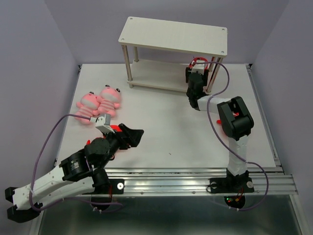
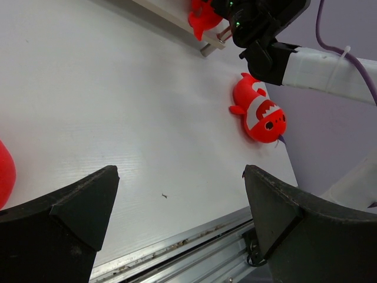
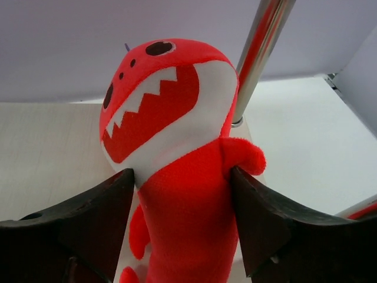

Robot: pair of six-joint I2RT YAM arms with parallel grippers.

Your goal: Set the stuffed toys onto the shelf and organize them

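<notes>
The shelf (image 1: 173, 35) stands at the back of the table. A red shark-like toy (image 3: 177, 147) stands upright on its lower board (image 3: 47, 153), beside a metal leg (image 3: 262, 53). My right gripper (image 3: 182, 194) is open around the toy's body, and its fingers just touch the unsqueezed sides. A second red toy (image 2: 259, 112) lies on the table by the right arm. Two pink striped toys (image 1: 100, 102) lie side by side at the left. My left gripper (image 2: 179, 177) hangs wide open and empty over the table. A third red toy (image 2: 5, 174) lies just left of it.
The metal rail (image 1: 195, 178) runs along the table's near edge, well below my left gripper. Purple walls enclose the table at the back and sides. The right arm's cable (image 1: 220, 73) loops beside the shelf's right legs.
</notes>
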